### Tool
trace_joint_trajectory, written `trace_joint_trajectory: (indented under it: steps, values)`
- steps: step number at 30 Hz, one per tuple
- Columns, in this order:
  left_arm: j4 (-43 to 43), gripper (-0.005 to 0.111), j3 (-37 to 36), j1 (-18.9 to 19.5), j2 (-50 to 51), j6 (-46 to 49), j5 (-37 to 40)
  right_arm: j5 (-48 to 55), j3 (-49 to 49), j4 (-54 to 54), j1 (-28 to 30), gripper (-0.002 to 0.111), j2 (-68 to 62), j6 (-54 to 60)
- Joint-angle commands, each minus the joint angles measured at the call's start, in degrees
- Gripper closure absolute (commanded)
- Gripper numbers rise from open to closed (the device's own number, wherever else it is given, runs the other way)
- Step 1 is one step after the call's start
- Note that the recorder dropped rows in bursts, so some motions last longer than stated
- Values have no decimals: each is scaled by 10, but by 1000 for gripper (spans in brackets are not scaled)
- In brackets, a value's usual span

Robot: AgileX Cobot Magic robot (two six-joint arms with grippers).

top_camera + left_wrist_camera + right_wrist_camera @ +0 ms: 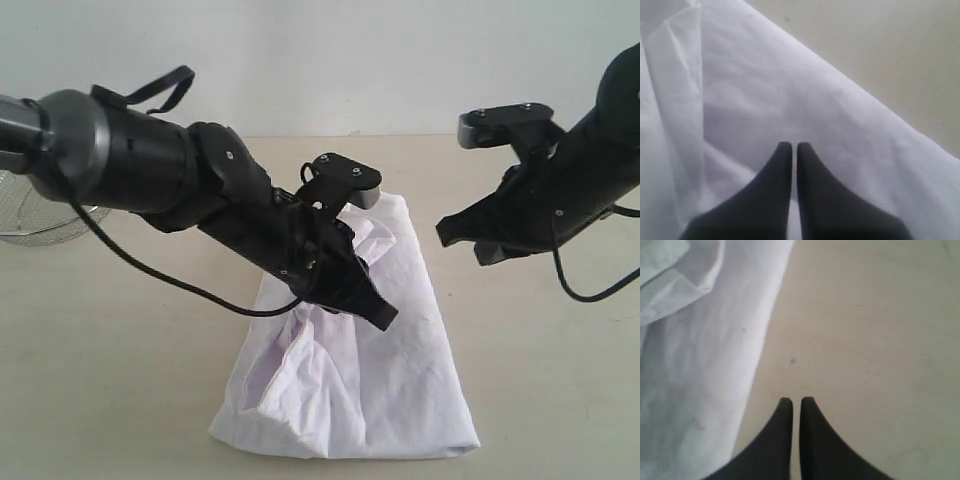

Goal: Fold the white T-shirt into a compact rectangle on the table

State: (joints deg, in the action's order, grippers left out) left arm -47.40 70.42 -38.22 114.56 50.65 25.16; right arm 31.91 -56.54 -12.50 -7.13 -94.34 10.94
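One white T-shirt [350, 370] lies mid-counter [120, 380], already gathered into a long, rumpled strip, with loose folds bunched along its left side. No lettering shows.

It looks like thin, limp cotton: light, soft, and likely to sag and crease when lifted. It is probably best pinched at a hem or corner of one end, through all the layers.

There are two hands. The left hand [790, 146] is clenched and empty over the cloth. The right hand [792, 400] is clenched and empty above bare counter, just beside the shirt's edge.

One wire basket [40, 225] stands far left.
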Motion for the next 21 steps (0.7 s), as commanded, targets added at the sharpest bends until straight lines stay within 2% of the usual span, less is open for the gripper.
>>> trace_joint_trajectory:
  steps: [1,6,12,21]
  values:
    - [6,102,45,-3,41,3,-28,17,-2,17,32,109,16,-12]
    - [31,102,74,-3,78,3,-81,28,-2,23,38,109,18,1]
    - [66,102,85,-1,115,3,-86,22,-2,25,38,109,19,1]
    - [183,102,85,39,90,-96,-89,34,-2,6,27,109,19,1]
